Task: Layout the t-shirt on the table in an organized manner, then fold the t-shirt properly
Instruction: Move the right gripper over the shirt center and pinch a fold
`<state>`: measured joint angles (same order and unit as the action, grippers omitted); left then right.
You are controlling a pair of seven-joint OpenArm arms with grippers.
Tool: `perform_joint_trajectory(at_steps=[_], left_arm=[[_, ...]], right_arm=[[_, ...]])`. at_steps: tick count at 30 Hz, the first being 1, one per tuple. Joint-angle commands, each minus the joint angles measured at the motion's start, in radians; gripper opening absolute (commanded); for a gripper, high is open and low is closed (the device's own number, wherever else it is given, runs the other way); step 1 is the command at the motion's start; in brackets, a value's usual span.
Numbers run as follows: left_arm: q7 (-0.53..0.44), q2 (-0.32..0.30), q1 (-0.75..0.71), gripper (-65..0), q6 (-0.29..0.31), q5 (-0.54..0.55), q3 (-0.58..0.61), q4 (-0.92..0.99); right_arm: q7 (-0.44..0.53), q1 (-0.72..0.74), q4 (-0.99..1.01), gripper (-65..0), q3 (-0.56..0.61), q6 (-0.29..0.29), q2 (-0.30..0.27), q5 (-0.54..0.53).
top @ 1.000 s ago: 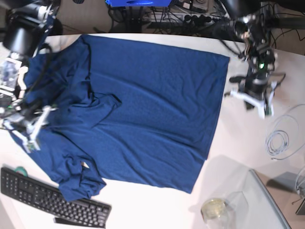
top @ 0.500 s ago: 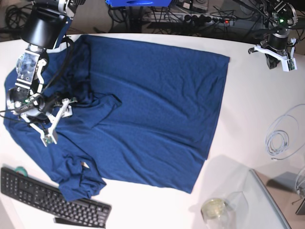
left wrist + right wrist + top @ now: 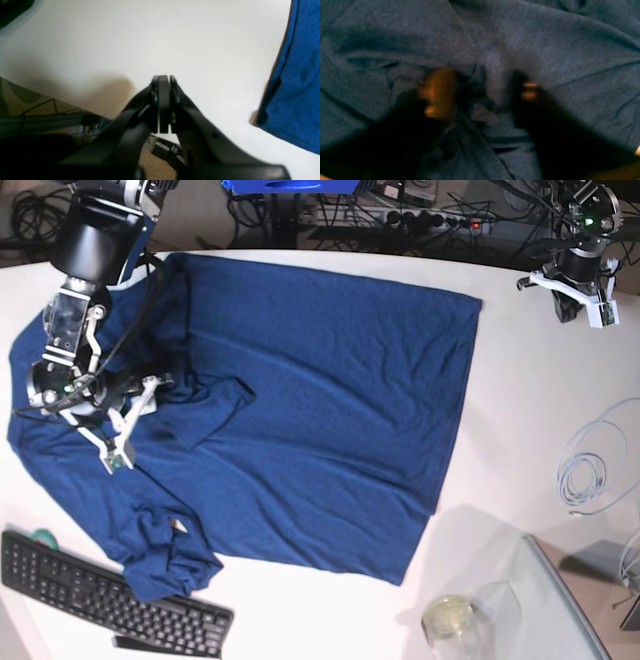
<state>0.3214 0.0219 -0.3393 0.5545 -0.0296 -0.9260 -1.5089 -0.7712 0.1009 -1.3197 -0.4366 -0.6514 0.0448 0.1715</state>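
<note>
The navy t-shirt (image 3: 320, 400) lies spread on the white table (image 3: 510, 430), with a sleeve folded over near its left middle and a bunched sleeve at the lower left. My right gripper (image 3: 135, 418) hovers low over the folded sleeve. In the right wrist view it is open (image 3: 482, 92), blurred, with wrinkled shirt fabric (image 3: 495, 50) between its fingers. My left gripper (image 3: 578, 298) is at the table's far right corner, clear of the shirt. In the left wrist view it is shut and empty (image 3: 163, 81) above bare table (image 3: 150, 37), with the shirt's edge (image 3: 295, 87) to its right.
A black keyboard (image 3: 110, 605) lies at the front left, touching the bunched sleeve. A glass jar (image 3: 450, 620) and a grey translucent tray (image 3: 565, 600) stand at the front right. A coiled white cable (image 3: 588, 470) lies at the right. Cables run behind the far edge.
My right gripper has moved from the shirt's left edge rightward and down onto the folded sleeve. My left arm has pulled back to the far right corner and stayed there.
</note>
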Motion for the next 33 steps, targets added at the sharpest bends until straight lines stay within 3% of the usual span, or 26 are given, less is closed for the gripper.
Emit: perform_joint_trajectory(at_steps=[1,2,3,5,8,10,14,17,20,22,24,26,31,33], left_arm=[[-0.021,-0.012,-0.008,-65.0,-0.001,0.01,-0.005,-0.015],[-0.021,-0.012,-0.008,-65.0,-0.001,0.01,-0.005,-0.015],[-0.021,-0.012,-0.008,-65.0,-0.001,0.01,-0.005,-0.015],[-0.021,-0.012,-0.008,-65.0,-0.001,0.01,-0.005,-0.014],[-0.021,-0.015,-0.002,-65.0,-0.001,0.01,-0.005,0.02],[-0.024,-0.017,0.001,-65.0,-0.001,0.01,-0.006,0.035],[-0.026,-0.017,0.001,-65.0,-0.001,0.01,-0.006,0.04],[-0.026,-0.017,0.001,-65.0,-0.001,0.01,-0.011,0.04],[-0.026,-0.026,0.001,-65.0,-0.001,0.01,-0.011,0.035],[-0.026,-0.03,0.001,-65.0,-0.001,0.01,-0.011,0.038],[-0.026,-0.03,-0.005,-65.0,-0.001,0.01,-0.011,0.035],[-0.026,-0.03,-0.008,-65.0,-0.001,0.01,-0.011,0.037],[-0.026,-0.03,-0.01,-65.0,-0.001,0.01,-0.012,0.04],[-0.026,-0.03,-0.01,-65.0,-0.001,0.01,-0.012,0.04]], right_arm=[[0.015,0.024,-0.014,-50.3,0.002,0.003,-0.004,-0.008],[0.015,0.026,-0.016,-59.9,0.002,0.002,-0.004,-0.008],[0.014,0.026,-0.022,-65.0,0.002,0.002,-0.004,-0.008],[0.002,0.026,-0.039,-62.7,0.002,-0.005,-0.003,-0.01],[-0.054,0.018,-0.105,-65.0,0.002,-0.012,0.02,-0.011],[-0.078,0.015,-0.151,-64.4,0.002,-0.047,0.034,-0.01],[-0.126,0.007,-0.205,-63.9,0.009,-0.047,0.045,-0.01],[-0.112,-0.051,-0.243,-57.0,0.154,-0.047,0.036,-0.005],[0.005,-0.158,-0.33,-38.6,0.42,-0.047,-0.039,-0.002],[0.071,-0.191,-0.36,-25.1,0.519,-0.044,-0.061,0.029],[0.081,-0.191,-0.353,-16.1,0.562,0.038,-0.061,0.063],[0.086,-0.18,-0.326,-16.7,0.594,0.08,-0.061,0.066],[0.085,-0.108,-0.217,-28.7,0.623,0.083,-0.061,0.066],[0.083,-0.089,-0.18,-29.7,0.625,0.083,-0.061,0.066]])
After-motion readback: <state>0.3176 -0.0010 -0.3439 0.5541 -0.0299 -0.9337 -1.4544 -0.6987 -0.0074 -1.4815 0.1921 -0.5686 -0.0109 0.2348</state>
